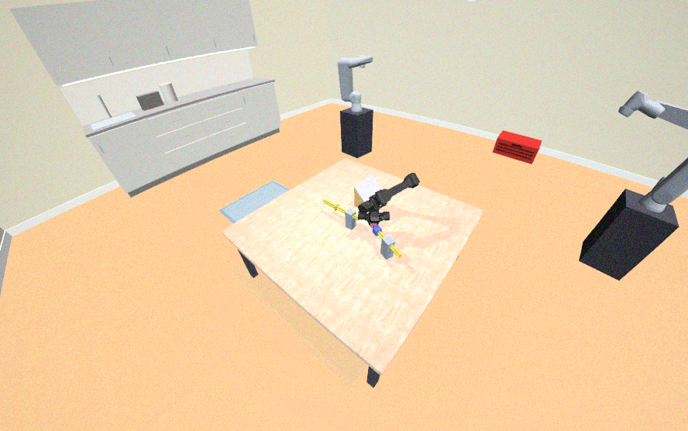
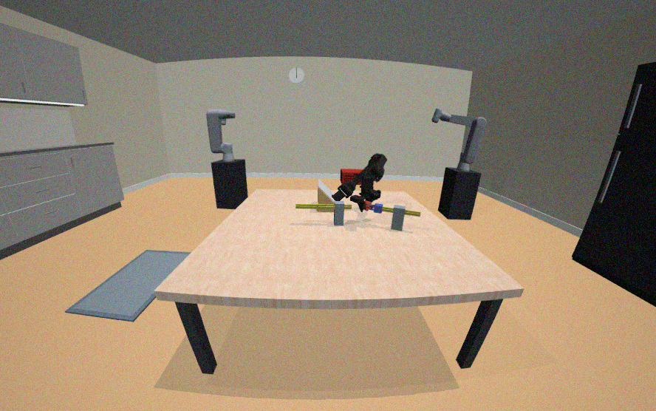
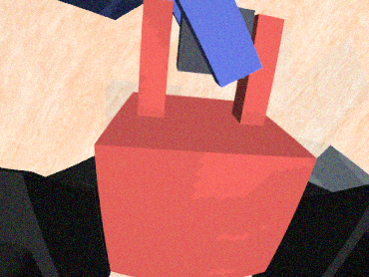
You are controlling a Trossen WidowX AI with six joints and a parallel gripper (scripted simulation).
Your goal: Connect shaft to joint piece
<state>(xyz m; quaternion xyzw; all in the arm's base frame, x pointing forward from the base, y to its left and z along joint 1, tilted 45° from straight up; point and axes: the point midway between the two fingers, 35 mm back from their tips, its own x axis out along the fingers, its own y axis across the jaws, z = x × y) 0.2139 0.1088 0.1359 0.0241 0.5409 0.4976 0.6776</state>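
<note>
Gripping the red joint piece (image 1: pixel 373 225) (image 2: pixel 368 205) (image 3: pixel 201 209) between its jaws, the gripper (image 1: pixel 373 222) (image 2: pixel 365 206) (image 3: pixel 183 150) is near the far edge of the table (image 1: pixel 314 269) (image 2: pixel 338 261) (image 3: pixel 55 75) in exterior view; the piece's prongs point lengthwise toward the blue hinge part (image 1: pixel 376 229) (image 2: pixel 377 208) (image 3: pixel 221 45).

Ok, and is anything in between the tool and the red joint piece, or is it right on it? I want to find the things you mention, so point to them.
Nothing visible stands between them: the tool (image 1: pixel 374 220) (image 2: pixel 368 205) (image 3: pixel 183 150) is shut on the red joint piece (image 1: pixel 371 224) (image 2: pixel 368 206) (image 3: pixel 204 199), one finger on each side. The blue piece (image 1: pixel 376 230) (image 2: pixel 377 208) (image 3: pixel 221 45) lies beyond it, out of the grip.
</note>
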